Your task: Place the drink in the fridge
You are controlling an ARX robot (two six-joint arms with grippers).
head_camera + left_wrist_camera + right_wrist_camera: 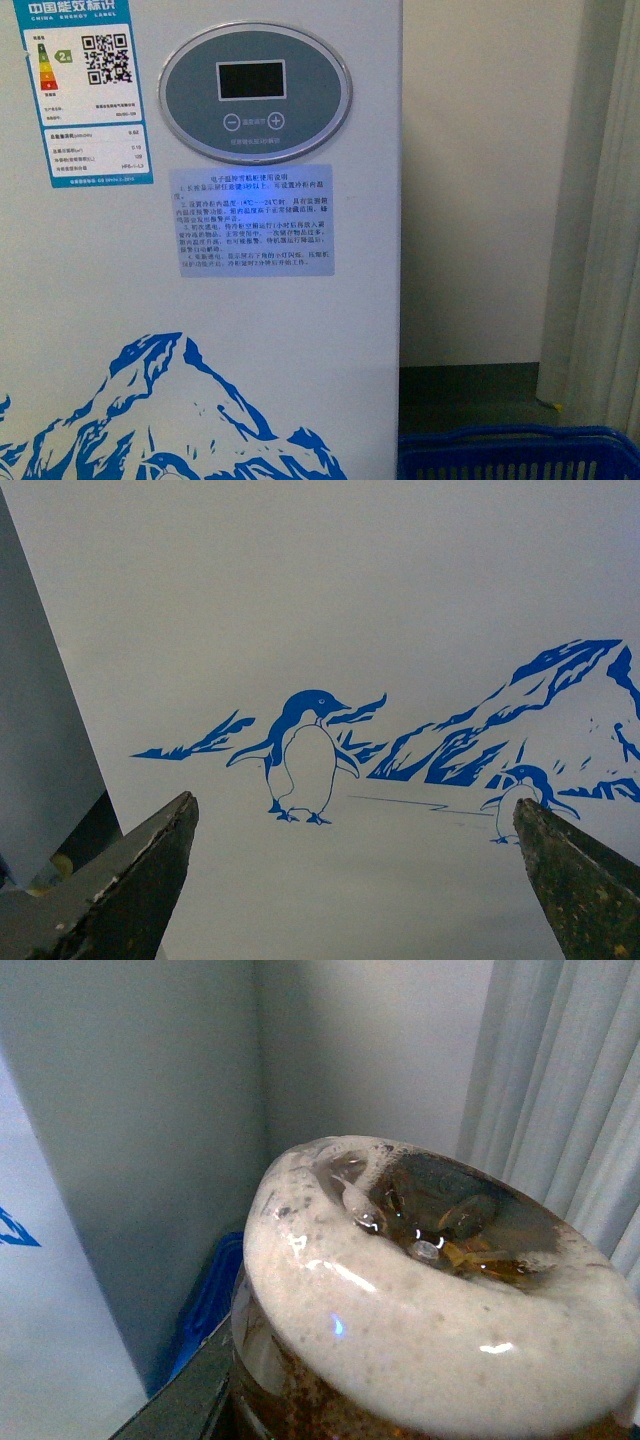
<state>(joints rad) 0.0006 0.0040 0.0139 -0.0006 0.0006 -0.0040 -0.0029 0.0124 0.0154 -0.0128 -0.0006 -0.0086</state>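
Fridge [300, 380] filled the front view from 9 to 12 o'clock. Only its white front wall showed. The top rim and lid were out of frame, so I could not tell if the lid was open. Plain wall [470, 180] stood behind at 2 o'clock, and a curtain [600, 200] hung at 3 o'clock. Blue basket [515, 455] sat at 5 o'clock, just beside the fridge corner. Instruction sticker [257, 220] was near centre, energy label [85, 90] at 10 o'clock, and grey oval display [255, 92] at 12 o'clock. Neither arm showed in the front view.

Drink [440, 1290] was in the right gripper [400, 1415], seen base-first in the right wrist view. Foam sat over amber liquid, and the label and cap were hidden. One dark finger [185, 1405] lay against the bottle side and the other was out of frame. The jaws read as clenched on the bottle. The drink was outside the fridge, near its corner on the basket side.

Left gripper [352, 810] was spread wide with nothing between its fingers. It faced the penguin print [300, 760] on the fridge wall.

Progress, judged:
- Done: pickup, and the carry to the fridge is roughly done.
- Left: raise the drink above the rim, open the lid if it is shut (the free left gripper looked the likely tool), lower the drink in, and release.
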